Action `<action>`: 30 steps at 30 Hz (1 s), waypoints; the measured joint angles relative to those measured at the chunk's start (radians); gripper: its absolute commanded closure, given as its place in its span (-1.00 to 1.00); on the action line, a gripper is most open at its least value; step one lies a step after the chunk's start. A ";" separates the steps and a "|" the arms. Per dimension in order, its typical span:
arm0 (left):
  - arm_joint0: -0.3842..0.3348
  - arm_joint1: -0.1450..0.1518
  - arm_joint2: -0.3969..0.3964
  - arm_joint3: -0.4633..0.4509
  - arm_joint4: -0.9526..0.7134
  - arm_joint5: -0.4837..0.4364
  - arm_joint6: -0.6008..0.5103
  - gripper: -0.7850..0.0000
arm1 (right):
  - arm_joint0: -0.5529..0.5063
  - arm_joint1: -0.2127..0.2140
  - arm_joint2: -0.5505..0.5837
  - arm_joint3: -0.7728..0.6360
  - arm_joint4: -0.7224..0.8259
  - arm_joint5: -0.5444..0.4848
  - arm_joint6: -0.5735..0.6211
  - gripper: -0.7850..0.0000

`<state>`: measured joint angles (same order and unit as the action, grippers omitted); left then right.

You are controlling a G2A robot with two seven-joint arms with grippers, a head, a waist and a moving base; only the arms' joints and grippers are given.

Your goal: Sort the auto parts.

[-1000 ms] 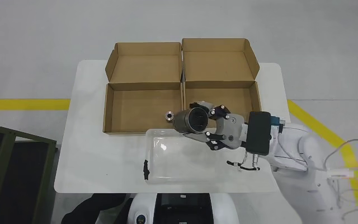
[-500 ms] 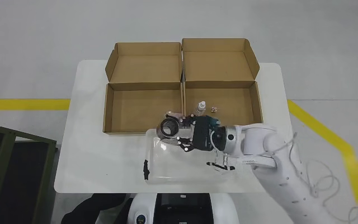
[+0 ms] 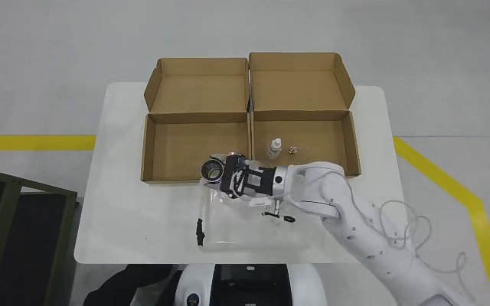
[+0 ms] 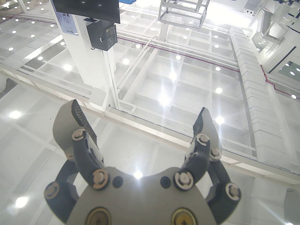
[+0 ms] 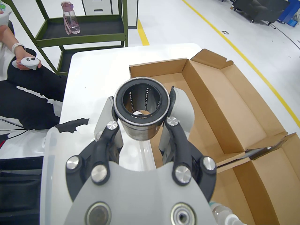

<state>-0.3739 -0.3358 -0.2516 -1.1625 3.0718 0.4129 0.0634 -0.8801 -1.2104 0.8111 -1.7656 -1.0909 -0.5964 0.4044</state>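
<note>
Bearing: short steel cylinder with black end rings and ball rows inside, clamped across its body between the fingers of the right gripper, bore facing up. It hangs above the near wall of the left open brown cardboard box, whose floor lies just ahead of the fingertips. Beside the wrist is the right brown cardboard box, holding 1 small white bottle and 1 tiny part. Under the wrist is the clear plastic bin, with 1 small black piece of tape at its left edge. Left gripper points at the ceiling, fingers apart, nothing held.

Progress, judged: 2 items boxed, bearing not yet released, no part left in the bin.
</note>
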 measured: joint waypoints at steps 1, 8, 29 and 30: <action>0.000 0.000 0.000 0.000 0.000 0.000 0.000 -1.00 | 0.016 -0.007 -0.017 0.020 -0.003 0.011 0.002 1.00; 0.000 0.000 0.000 0.000 0.000 0.000 0.000 -1.00 | 0.107 -0.049 -0.096 0.132 -0.009 0.066 0.010 1.00; 0.000 0.000 0.000 0.000 0.000 0.000 0.000 -1.00 | 0.282 -0.177 -0.258 0.399 -0.001 0.141 0.034 1.00; 0.000 0.000 0.000 0.000 0.000 0.000 0.000 -1.00 | 0.286 -0.182 -0.260 0.411 -0.001 0.141 0.035 1.00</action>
<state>-0.3739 -0.3358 -0.2516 -1.1625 3.0718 0.4129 0.0634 -0.5939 -1.3921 0.5507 -1.3551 -1.0918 -0.4555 0.4394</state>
